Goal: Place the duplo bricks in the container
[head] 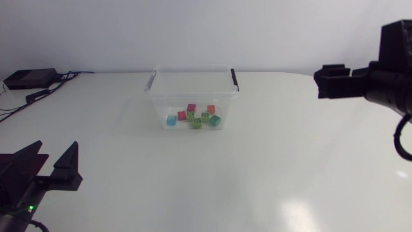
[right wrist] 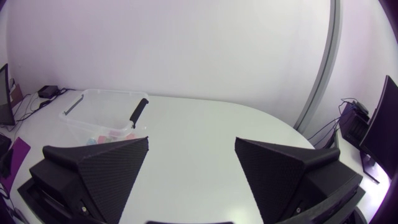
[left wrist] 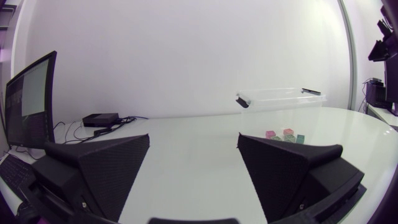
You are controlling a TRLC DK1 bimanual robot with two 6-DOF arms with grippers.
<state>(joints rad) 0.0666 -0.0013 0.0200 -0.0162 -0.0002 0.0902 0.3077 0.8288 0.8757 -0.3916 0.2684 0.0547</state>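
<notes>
Upper centre in the head view, our container (head: 159, 106) held coloured bricks (head: 194, 117), while our left gripper (left wrist: 193, 137) and right gripper (right wrist: 192, 140) stood spread and empty.

White bench (head: 206, 187) under my overhead feed: at its far left corner I see a small black box (head: 29, 78), with dark cables (head: 69, 75) lying just beside it on the surface.

Right arm (head: 393, 77) cut by edge; bricks (head: 196, 121) overlapping, count unclear.
</notes>
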